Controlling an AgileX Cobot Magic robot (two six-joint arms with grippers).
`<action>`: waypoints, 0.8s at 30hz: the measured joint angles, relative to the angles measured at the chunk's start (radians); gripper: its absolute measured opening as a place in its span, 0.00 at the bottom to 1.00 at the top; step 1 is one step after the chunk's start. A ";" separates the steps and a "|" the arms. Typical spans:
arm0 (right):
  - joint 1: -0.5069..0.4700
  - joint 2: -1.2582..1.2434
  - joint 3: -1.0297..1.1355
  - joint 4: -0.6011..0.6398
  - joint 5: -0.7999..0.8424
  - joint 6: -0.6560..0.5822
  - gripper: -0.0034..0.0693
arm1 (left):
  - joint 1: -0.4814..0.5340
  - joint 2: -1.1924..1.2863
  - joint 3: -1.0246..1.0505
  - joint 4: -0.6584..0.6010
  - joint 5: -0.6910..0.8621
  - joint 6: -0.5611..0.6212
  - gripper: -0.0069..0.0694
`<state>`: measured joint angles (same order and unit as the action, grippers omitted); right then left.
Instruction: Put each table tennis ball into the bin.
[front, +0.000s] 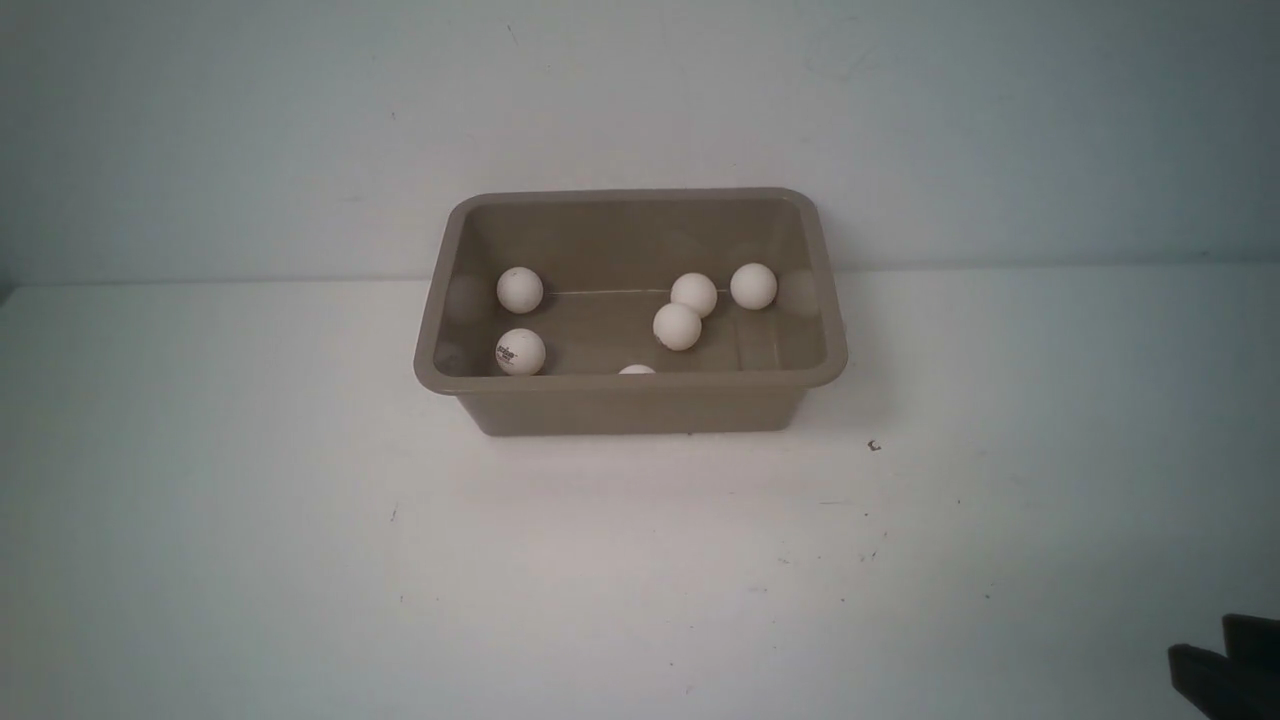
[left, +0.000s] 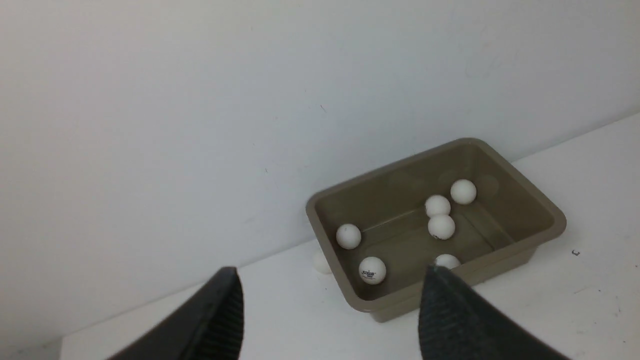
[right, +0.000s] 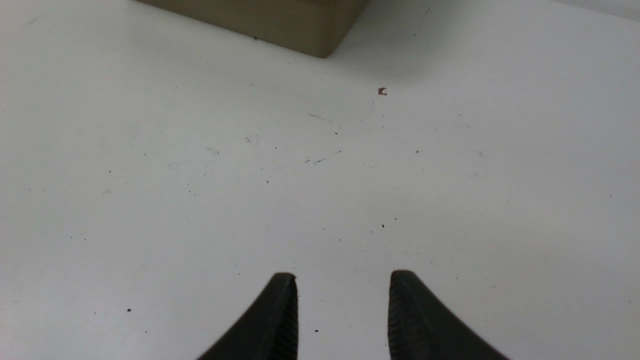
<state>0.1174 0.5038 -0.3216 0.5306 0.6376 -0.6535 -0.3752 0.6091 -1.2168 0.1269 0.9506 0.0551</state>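
The taupe bin (front: 630, 400) stands at the back middle of the table, against the wall. Several white table tennis balls lie on its floor, among them one with a printed logo (front: 520, 352) and a close pair (front: 677, 326). In the left wrist view a pale round shape (left: 321, 262), seemingly another ball, shows on the table outside the bin's (left: 545, 235) left end, half hidden by the rim. My left gripper (left: 331, 272) hangs open and empty, well short of the bin. My right gripper (right: 343, 274) is low at the near right (front: 1200, 640), jaws apart, holding nothing.
The white table (front: 300, 560) stretches wide in front of the bin and to both sides. A white wall (front: 640, 100) rises right behind the bin. A tiny dark speck (front: 874, 446) lies on the table near the bin's front right corner.
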 joint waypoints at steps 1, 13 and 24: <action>0.000 0.000 0.000 0.000 0.004 0.000 0.38 | 0.000 -0.039 0.059 0.000 -0.027 0.002 0.65; 0.000 0.000 0.000 0.000 0.077 0.001 0.38 | 0.000 -0.260 1.051 -0.097 -0.765 0.003 0.65; 0.000 0.000 0.000 0.000 0.085 0.006 0.38 | 0.000 -0.261 1.244 -0.211 -0.874 0.003 0.65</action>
<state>0.1174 0.5038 -0.3216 0.5306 0.7225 -0.6478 -0.3752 0.3478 0.0274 -0.0838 0.0771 0.0586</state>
